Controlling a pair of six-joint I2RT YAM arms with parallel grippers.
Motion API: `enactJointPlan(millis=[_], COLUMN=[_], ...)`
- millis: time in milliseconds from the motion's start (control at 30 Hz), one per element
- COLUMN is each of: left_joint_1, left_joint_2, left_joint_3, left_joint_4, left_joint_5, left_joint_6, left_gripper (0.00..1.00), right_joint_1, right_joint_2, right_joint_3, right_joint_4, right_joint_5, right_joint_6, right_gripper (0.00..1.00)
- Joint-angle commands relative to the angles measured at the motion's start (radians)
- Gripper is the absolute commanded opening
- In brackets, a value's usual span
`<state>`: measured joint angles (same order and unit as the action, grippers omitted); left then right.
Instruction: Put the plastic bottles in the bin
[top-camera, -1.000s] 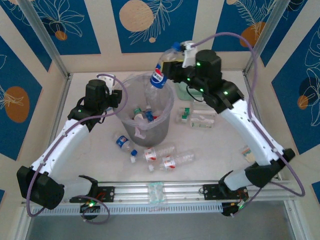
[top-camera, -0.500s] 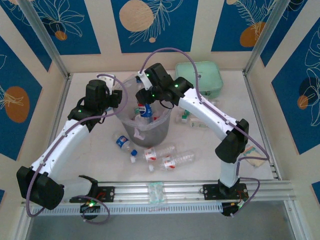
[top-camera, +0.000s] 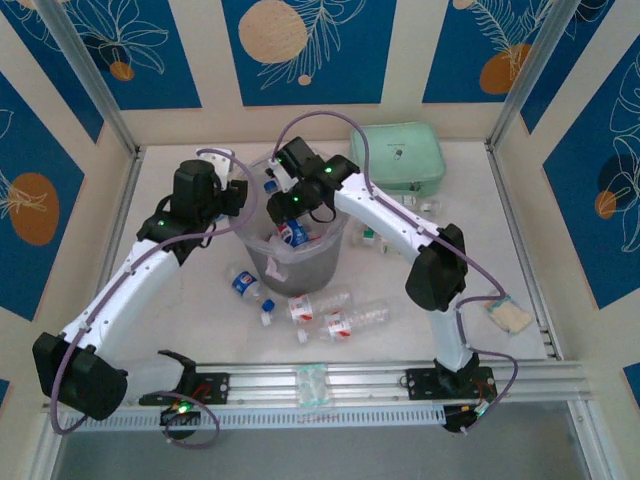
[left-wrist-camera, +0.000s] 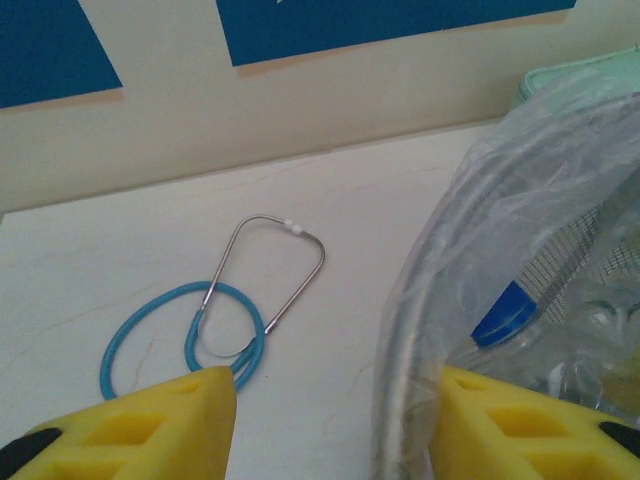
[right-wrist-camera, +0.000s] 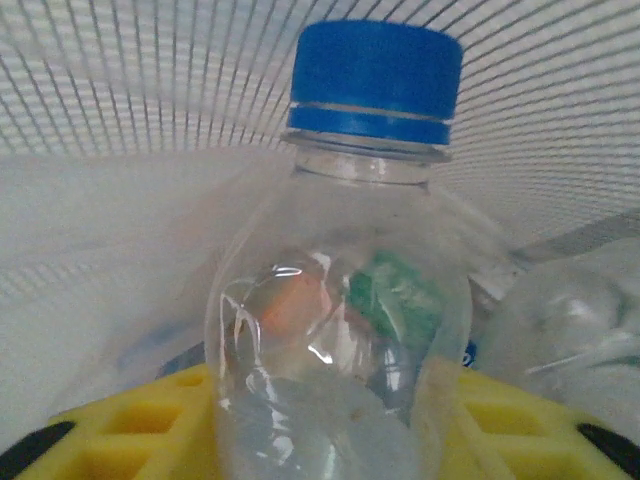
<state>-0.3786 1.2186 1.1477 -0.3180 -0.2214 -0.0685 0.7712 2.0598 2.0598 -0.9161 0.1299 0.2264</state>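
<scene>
Blue-capped clear plastic bottle (right-wrist-camera: 340, 300) inside tall translucent bin (top-camera: 322, 262)
Right gripper (right-wrist-camera: 330, 410) jaws clamp it: part them low. Left gripper (left-wrist-camera: 335, 410) jaws apart at its rim.

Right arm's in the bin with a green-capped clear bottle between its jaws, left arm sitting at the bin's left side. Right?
Not quite: the cap is blue, not green; the right wrist view shows it. The rest stands: clear bottle between the jaws of the right arm inside the bin, left arm at the bin's left side.
</scene>
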Motion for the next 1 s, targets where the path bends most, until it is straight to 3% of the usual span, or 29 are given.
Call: enactJointPlan(millis=[0, 233, 333, 467, 500, 700, 967], left_joint_1=[0.006, 0.006, 0.006, 0.006, 0.005, 0.006, 0.006], left_joint_2=[-0.011, -0.01, -0.008, -0.01, -0.011, -0.014, -0.01], left_joint_3=[-0.016, -0.016, -0.016, -0.016, -0.016, -0.016, -0.018], left_joint_4=[-0.053, -0.054, -0.053, -0.053, -0.054, -0.052, -0.051], left_joint_5=[-0.035, -0.036, -0.036, -0.036, -0.036, -0.035, -0.024], left_joint_6=[0.03, 0.03, 0.032, 0.032, 0.031, 0.03, 0.024], left_gripper=[0.52, 0.52, 0.52, 0.52, 0.52, 0.52, 0.52], right_joint_1=[-0.013, -0.012, -0.013, -0.025, -0.028, -0.074, -0.282], right_joint_2=[0.033, -0.015, -0.043, -0.106, -0.123, -0.284, -0.651], right_joint_3=[0.013, 0.096, 0.138, 0.139, 0.136, 0.045, -0.42], right_joint_4=[-0.184, -0.21, -0.239, -0.225, -0.22, -0.114, 0.185], right_joint_5=[-0.045, -0.012, 0.016, -0.012, -0.016, -0.038, -0.099], right_joint_6=[0.046, 0.045, 0.048, 0.055, 0.058, 0.07, 0.276], right_gripper=[0.53, 0.69, 0.85, 0.89, 0.99, 0.99, 0.99])
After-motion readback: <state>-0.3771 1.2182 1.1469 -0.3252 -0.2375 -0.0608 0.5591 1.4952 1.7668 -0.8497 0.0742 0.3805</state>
